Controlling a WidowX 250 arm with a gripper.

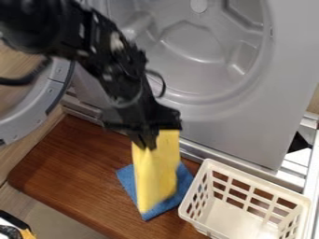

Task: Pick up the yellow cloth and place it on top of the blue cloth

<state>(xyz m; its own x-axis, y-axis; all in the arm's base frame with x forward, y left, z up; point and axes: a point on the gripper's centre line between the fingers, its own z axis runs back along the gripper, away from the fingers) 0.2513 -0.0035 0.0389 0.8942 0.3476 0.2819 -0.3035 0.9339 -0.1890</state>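
Observation:
The black gripper (147,140) is above the wooden board, left of the white basket, and is shut on the upper edge of the yellow cloth (156,170). The yellow cloth hangs down from it in a long strip, in front of the blue cloth (129,179). That blue cloth lies flat on the board, its middle hidden behind the yellow one. Whether the yellow cloth's lower end touches the blue cloth, I cannot tell.
A white plastic basket (238,173) stands at the lower right, close beside the blue cloth. Behind the wooden board (68,161) is a grey washer-like machine (249,119) with its round door (37,109) open at the left.

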